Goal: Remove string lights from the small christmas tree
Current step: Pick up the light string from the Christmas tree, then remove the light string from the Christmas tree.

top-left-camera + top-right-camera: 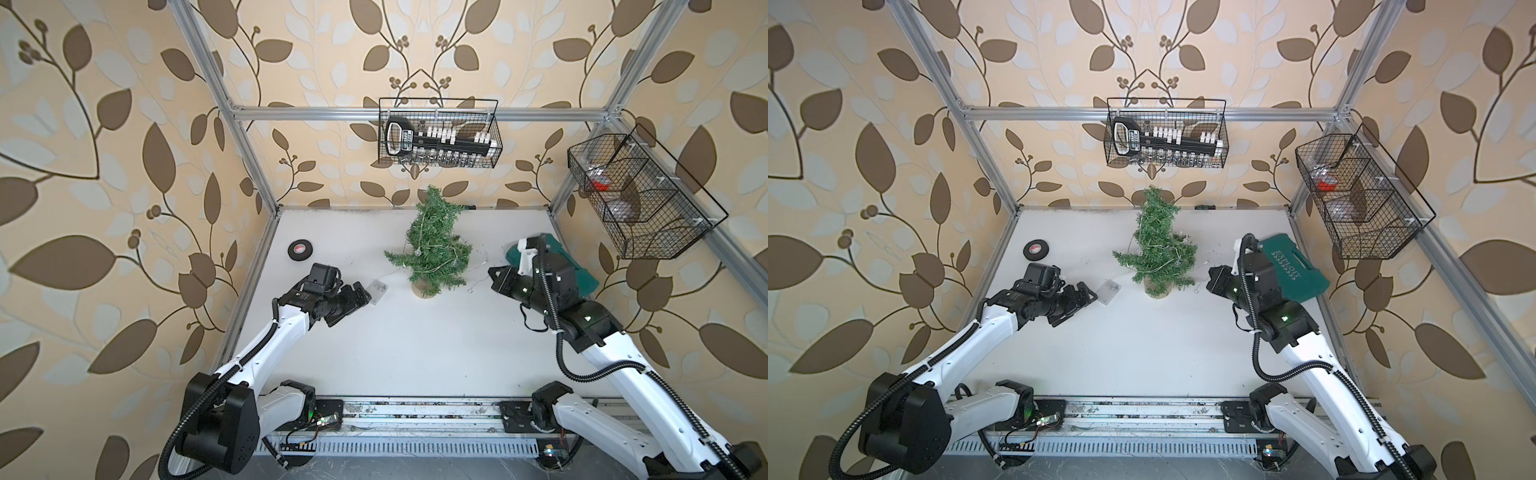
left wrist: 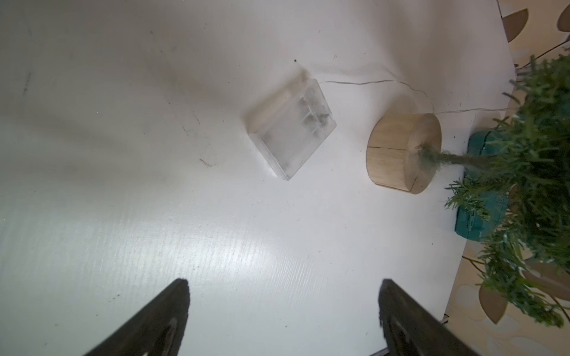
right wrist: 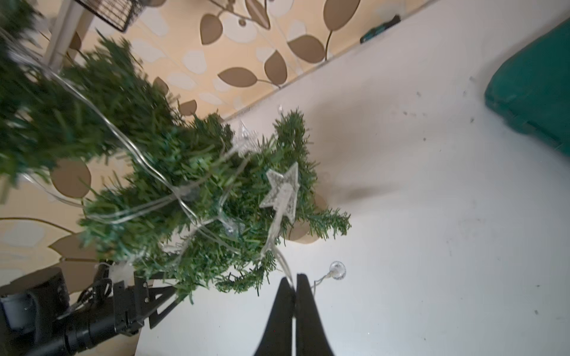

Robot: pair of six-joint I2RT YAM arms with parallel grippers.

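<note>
Only right wrist view shows right jaws clenched on string lights [image 3: 337,270] wire; left jaws released, facing battery box [image 2: 290,129].

Both top views overlook the whole table [image 1: 415,353] (nearly identical); close wrist cameras seemingly share the small christmas tree [image 2: 539,154].

Green tree [image 1: 434,245], tan base [image 2: 398,154]; teal case [image 1: 1296,270]; leaf-patterned beige wallpaper [image 1: 104,166].

Beige leaf-print wallpaper [image 1: 124,137]; aluminium frame [image 1: 316,112]; white tabletop [image 1: 415,345]; rear wire basket [image 1: 436,99], side wire basket [image 1: 648,245] hung on frame.
</note>
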